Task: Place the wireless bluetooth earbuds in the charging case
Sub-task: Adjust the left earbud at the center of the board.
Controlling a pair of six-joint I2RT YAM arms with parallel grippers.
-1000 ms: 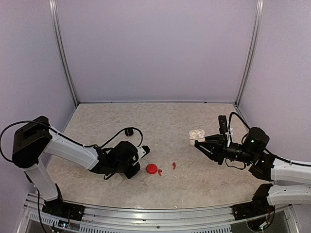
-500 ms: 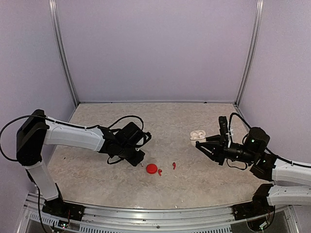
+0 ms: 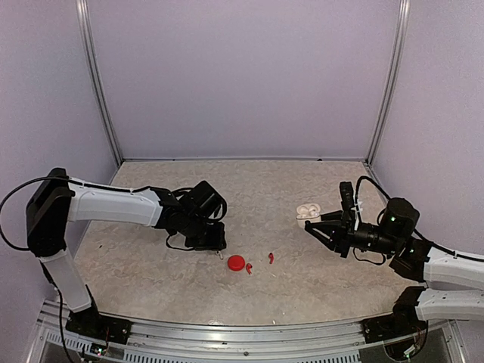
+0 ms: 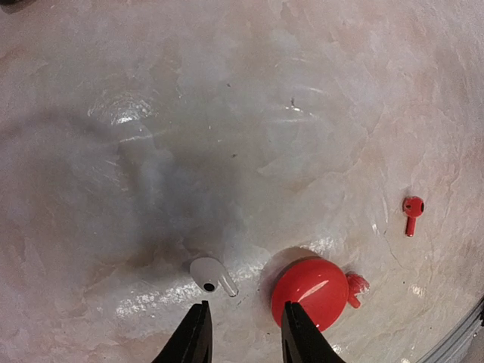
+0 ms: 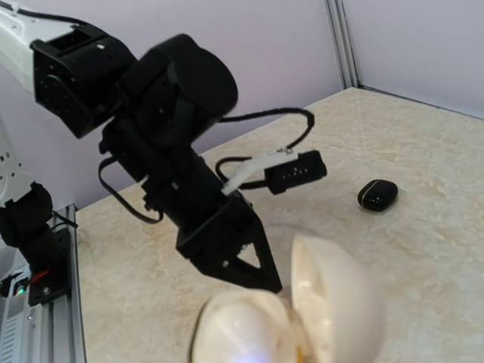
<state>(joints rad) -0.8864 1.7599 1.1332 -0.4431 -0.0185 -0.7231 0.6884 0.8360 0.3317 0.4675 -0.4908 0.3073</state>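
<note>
White earbud (image 4: 210, 274) is lying before the narrow, empty left pincer (image 4: 245, 308); right pincer (image 3: 311, 224) is gripping the open white case (image 3: 307, 210), apparently presenting it for insertion.

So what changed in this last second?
The left gripper lifted to point down beside the round red plastic case and opened; a tiny white plastic earbud lies just ahead of it. The right gripper, holding the open white case, and two red earbuds stayed put.

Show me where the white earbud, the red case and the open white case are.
white earbud (image 4: 206, 271), left wrist view, on its rounded head.
red case (image 4: 310, 291), left wrist view, on the middle of its domed top.
open white case (image 3: 307, 209), top view, on the middle of the case.
</note>
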